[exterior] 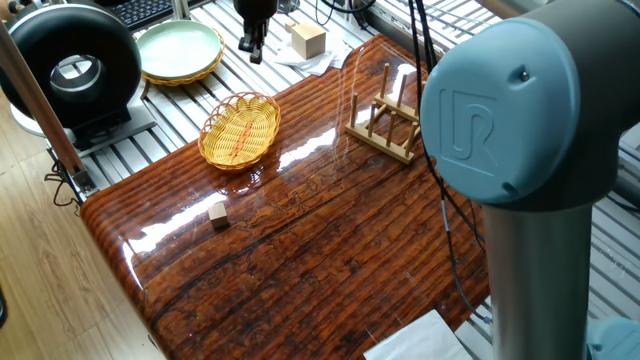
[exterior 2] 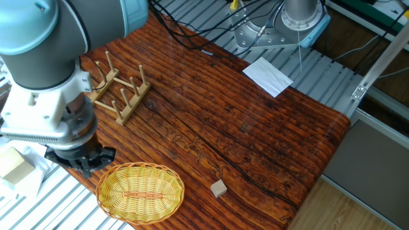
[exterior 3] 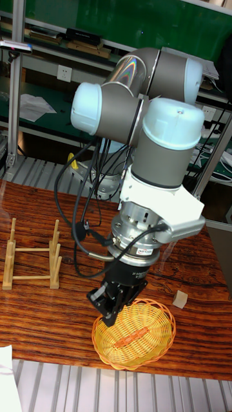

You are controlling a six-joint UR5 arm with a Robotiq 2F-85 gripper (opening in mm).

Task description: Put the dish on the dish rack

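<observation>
Golden-yellow woven dish (exterior 2: 140, 192), pale wood dish rack (exterior 2: 117, 96), striped reddish-brown table (exterior 2: 243, 121).

Bright overhead glare on tabletop (exterior: 330, 250)

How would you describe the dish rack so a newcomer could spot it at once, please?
Start at the glossy striped wooden table and go to its far edge, right of the yellow wicker basket-dish. There stands the dish rack, the only pale bare-wood frame with upright dowel pegs.
</observation>
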